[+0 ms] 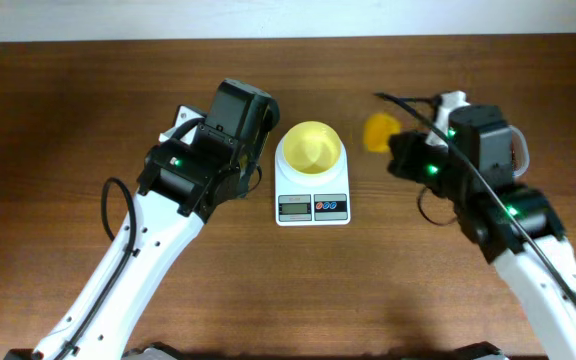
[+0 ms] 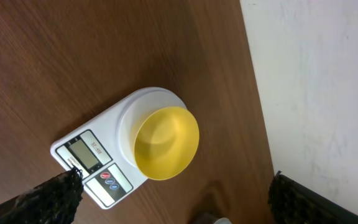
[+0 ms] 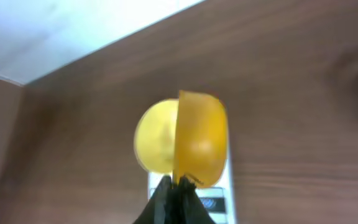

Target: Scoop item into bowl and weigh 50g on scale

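The bowl (image 1: 311, 148) sits on the round platform of the scale (image 1: 313, 207), at the middle of the overhead frame on the table (image 1: 68, 90). The left pincer (image 2: 182, 202) is spread wide. Its dark fingertips (image 2: 51, 198) show at the lower corners of the left wrist view, with bowl and scale between and above them, untouched. The right pincer (image 3: 174, 190) is pressed together on the lower edge of a yellow scoop (image 3: 201, 140), which stands tilted on edge. In the overhead view the scoop lies right of the bowl, near but apart. In the right wrist view it overlaps the bowl behind it.
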